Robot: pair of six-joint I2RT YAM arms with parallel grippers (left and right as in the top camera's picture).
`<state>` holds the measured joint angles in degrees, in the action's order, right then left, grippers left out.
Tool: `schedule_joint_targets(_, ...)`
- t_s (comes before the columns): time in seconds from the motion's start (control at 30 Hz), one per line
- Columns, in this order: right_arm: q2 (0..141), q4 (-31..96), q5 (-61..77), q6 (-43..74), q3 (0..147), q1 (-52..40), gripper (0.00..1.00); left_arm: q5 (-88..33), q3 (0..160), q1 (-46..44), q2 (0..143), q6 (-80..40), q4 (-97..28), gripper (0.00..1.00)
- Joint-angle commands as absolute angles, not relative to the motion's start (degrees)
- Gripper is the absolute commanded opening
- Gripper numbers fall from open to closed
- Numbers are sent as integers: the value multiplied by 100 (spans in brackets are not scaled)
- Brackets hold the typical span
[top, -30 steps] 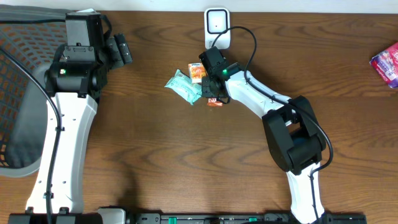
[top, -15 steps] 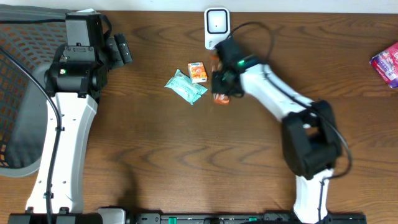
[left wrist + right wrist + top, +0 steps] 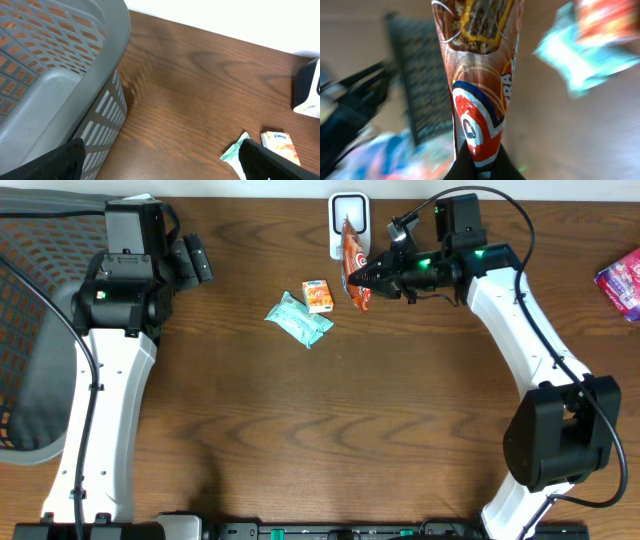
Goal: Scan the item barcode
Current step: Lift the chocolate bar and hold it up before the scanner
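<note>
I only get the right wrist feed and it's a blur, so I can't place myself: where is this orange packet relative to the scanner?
Observer: From overhead, the orange packet, pinched by the right fingers, overlaps the white scanner at the far edge of the table.
Operator: Is the left arm near it?
Observer: No. The left fingers are spread open beside the grey basket, well off to the left.
Operator: Any other items lying about?
Observer: A teal packet and a small orange box lie left of the held packet; a purple pack sits at the right edge.
</note>
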<state>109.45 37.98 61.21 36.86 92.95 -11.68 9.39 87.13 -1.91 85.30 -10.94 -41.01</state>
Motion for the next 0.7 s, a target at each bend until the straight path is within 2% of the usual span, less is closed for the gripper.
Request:
schedule_joint_targets(0.0, 10943, 3848, 8263, 3835, 9332, -1155, 2, 1011, 8722, -163, 8573, -1168, -4115, 98)
schedule_joint_targets(0.1, 10943, 3874, 8949, 3850, 9332, -1168, 1, 1011, 8722, -163, 8573, -1168, -4115, 98)
schedule_joint_targets(0.67, 10943, 3787, 8943, 3590, 9332, -1170, 2, 1011, 8722, -163, 8573, -1168, -4115, 98)
